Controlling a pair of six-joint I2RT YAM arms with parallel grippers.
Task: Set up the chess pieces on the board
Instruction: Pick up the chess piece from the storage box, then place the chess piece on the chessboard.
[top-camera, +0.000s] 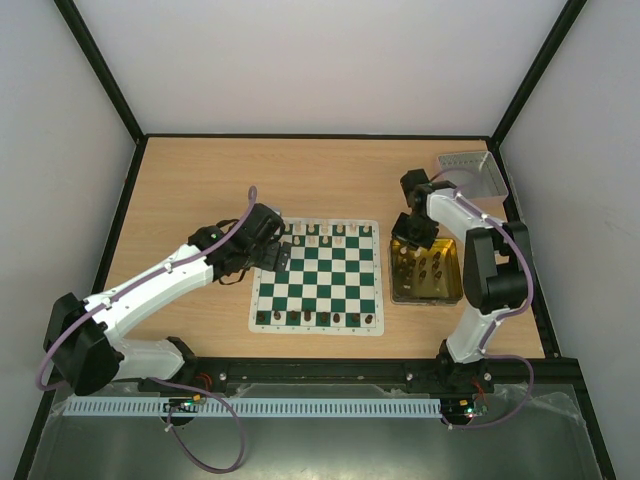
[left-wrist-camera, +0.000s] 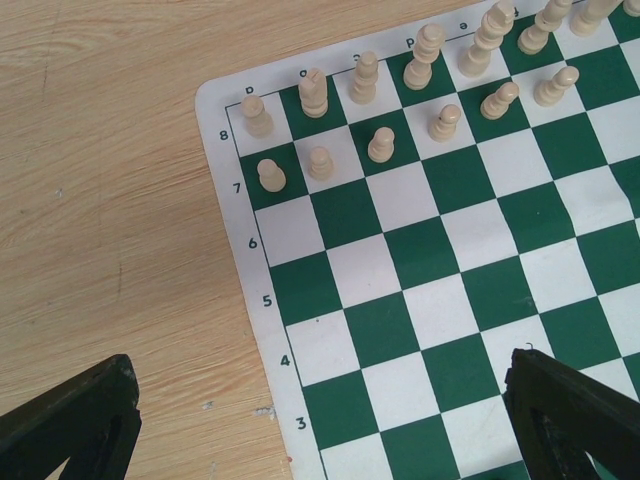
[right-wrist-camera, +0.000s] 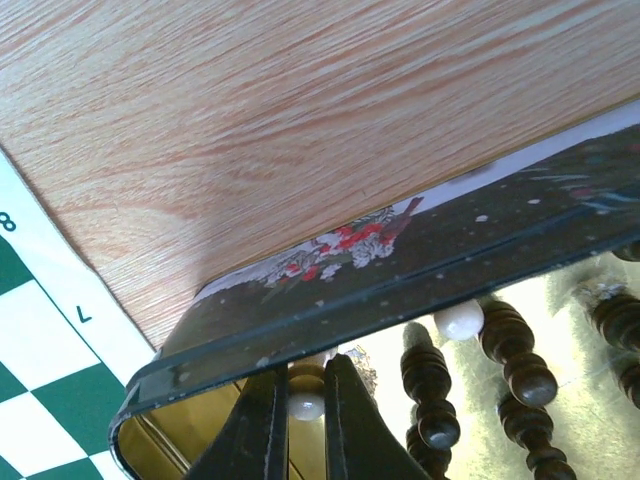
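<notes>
The right gripper (right-wrist-camera: 305, 385) is down inside the yellow tray (right-wrist-camera: 400, 295), its two fingers drawn together on the round head of a cream piece (right-wrist-camera: 305, 407). Gripping it high, by the head, looks meant to lift it straight up past its neighbours. Only that pale knob shows between the fingers; the body and base are hidden behind the tray's rim, so which piece it is cannot be told. Just beside it stand several dark pieces (right-wrist-camera: 520, 360) of turned brown wood, and a second cream knob (right-wrist-camera: 462, 322) peeks over the rim, most of it hidden as well. The tray sits on the table (right-wrist-camera: 250, 120) just off the right edge of the board (right-wrist-camera: 40, 400), probably so each piece has only a short way to go. Over the far left corner of the board the left gripper (left-wrist-camera: 318, 400) hovers with its fingers wide apart and nothing between them. Below it the cream pieces (left-wrist-camera: 381, 144) stand upright in two rows, cut off at the right of that view. A row of dark figures (top-camera: 315, 318) lines the near edge, too small to name. A grey tray (top-camera: 470, 172) lies at the far right, its contents unclear.
</notes>
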